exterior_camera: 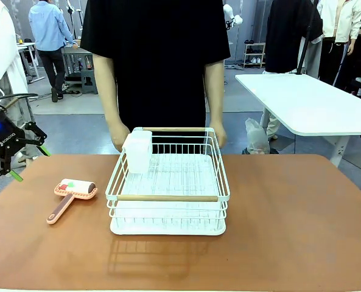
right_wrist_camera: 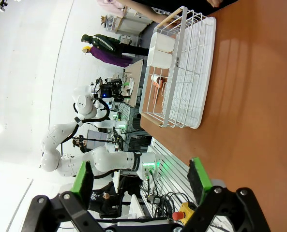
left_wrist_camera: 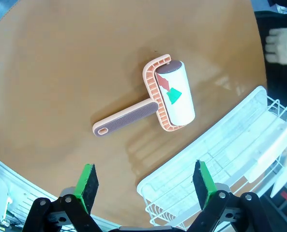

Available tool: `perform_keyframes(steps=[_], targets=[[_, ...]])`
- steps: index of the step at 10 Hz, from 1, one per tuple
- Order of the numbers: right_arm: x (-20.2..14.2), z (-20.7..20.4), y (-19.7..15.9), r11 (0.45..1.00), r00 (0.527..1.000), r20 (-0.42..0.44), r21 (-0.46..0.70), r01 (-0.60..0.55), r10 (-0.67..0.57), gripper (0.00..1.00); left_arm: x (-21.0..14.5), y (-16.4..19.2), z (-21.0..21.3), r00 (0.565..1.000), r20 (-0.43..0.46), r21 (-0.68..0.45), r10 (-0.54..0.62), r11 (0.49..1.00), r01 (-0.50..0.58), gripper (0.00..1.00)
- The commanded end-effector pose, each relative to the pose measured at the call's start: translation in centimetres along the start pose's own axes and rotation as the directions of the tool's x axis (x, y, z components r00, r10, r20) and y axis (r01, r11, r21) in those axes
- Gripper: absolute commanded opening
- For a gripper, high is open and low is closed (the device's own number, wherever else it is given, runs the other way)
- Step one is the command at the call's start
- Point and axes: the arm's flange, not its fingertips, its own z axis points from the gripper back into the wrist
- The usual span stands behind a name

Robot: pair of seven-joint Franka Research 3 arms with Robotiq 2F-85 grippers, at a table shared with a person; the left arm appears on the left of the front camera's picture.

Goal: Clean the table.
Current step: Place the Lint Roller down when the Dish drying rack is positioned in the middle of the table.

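Note:
The reddish-brown table (exterior_camera: 290,219) carries a pink lint roller (exterior_camera: 72,196) at the left and a white wire dish rack (exterior_camera: 168,182) in the middle. My left gripper (exterior_camera: 13,159) hangs open above the table's left edge. From its wrist the lint roller (left_wrist_camera: 155,96) lies ahead on the table (left_wrist_camera: 61,72), well beyond the open green-padded fingers (left_wrist_camera: 89,181), with the rack (left_wrist_camera: 230,159) to the right. My right gripper (right_wrist_camera: 141,181) is open and holds nothing, over the table (right_wrist_camera: 249,96) with the rack (right_wrist_camera: 182,67) farther off.
A person in black stands at the far side, hands (exterior_camera: 120,139) at the table's edge on either side of the rack. A white cup holder (exterior_camera: 137,151) hangs in the rack's back left corner. A white-topped table (exterior_camera: 308,100) stands behind at the right.

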Motion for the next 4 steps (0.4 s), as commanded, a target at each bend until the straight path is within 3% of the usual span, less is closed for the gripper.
perform_keyframes(steps=[1,4], targets=[[0.00,0.08,0.33,1.000,1.000,0.001,0.003,-0.010,0.010,1.00,-0.02,-0.02,-0.07,1.000,-0.008,-0.009,0.000,1.000,0.000,1.00],[0.00,0.08,0.33,1.000,1.000,0.001,0.003,-0.010,0.010,1.00,-0.02,-0.02,-0.07,1.000,-0.008,-0.009,0.000,1.000,0.000,1.00]])
